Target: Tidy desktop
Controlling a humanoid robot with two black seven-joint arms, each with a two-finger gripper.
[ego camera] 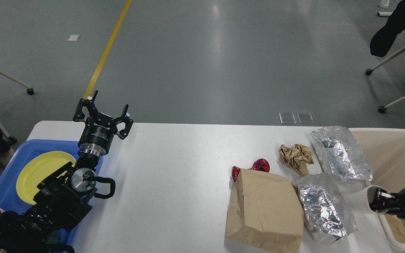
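Observation:
The white desktop (174, 182) carries litter on its right half: a brown paper bag (264, 209), two crinkled foil bags (341, 153) (327, 207), a crumpled brown paper ball (295, 156) and a red foil wrapper (257, 166) partly under the paper bag. My left gripper (108, 105) is open and empty, raised over the desktop's far left edge. My right gripper (374, 201) comes in from the right and is shut on a white paper cup (361, 199) at the near-left rim of the cream bin (399, 135).
A blue tray (0, 182) with a yellow plate (39, 172) sits at the desktop's left end, under my left arm. Brown paper (396, 228) lies inside the bin. Chairs stand on the grey floor at the far left and far right.

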